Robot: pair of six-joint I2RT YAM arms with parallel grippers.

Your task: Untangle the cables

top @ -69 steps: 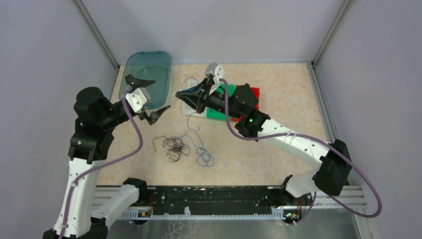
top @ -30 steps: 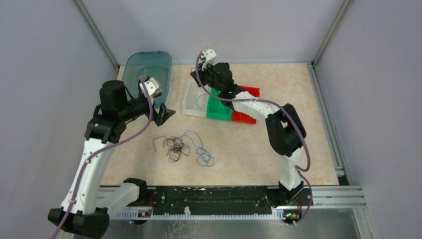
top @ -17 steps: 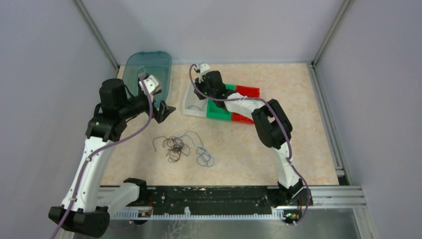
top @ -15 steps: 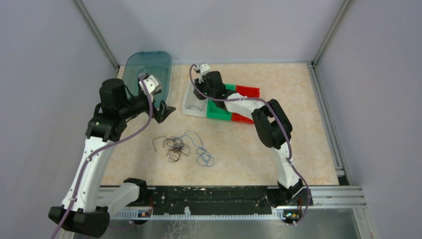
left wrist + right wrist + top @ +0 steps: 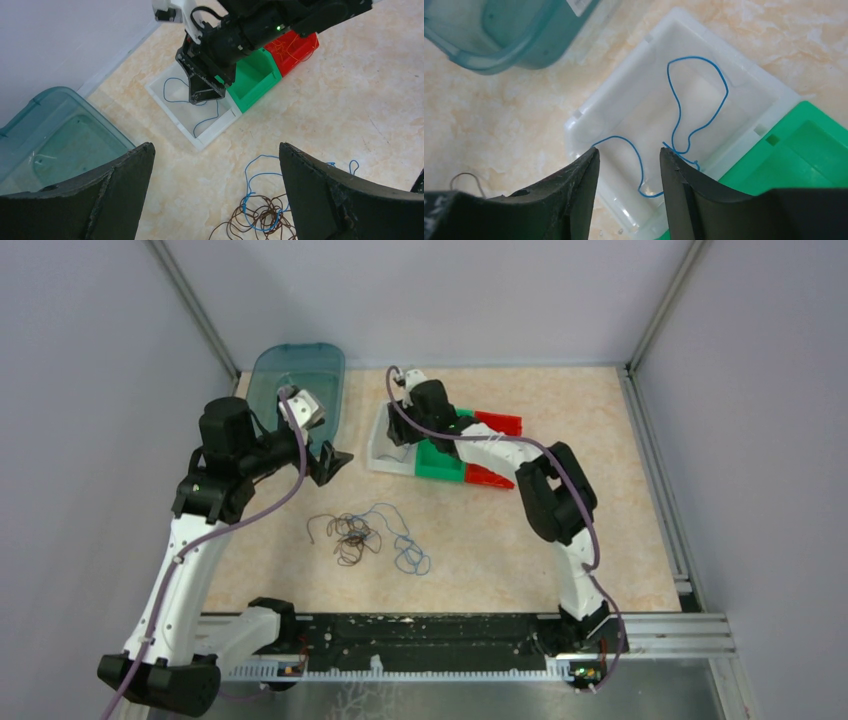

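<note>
left hand (image 5: 215,148) wide open, right hand (image 5: 629,152) narrowly parted, tilted downward

Pale lavender walls (image 5: 450,300), aluminium corner posts (image 5: 195,305), beige marbled tabletop (image 5: 480,540).

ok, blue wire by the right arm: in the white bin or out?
In. Right wrist view shows the blue wire lying loose on the white bin floor; the right fingers stand apart above it.

The top view looks steeply down from above and behind the arm bases, taking in the whole counter (image 5: 620,490). The left wrist view looks down and forward from high up, past the left hand (image 5: 215,147). The right wrist view sits close over the white bin (image 5: 644,115), past the right hand (image 5: 629,152). All three views share that bin.
</note>
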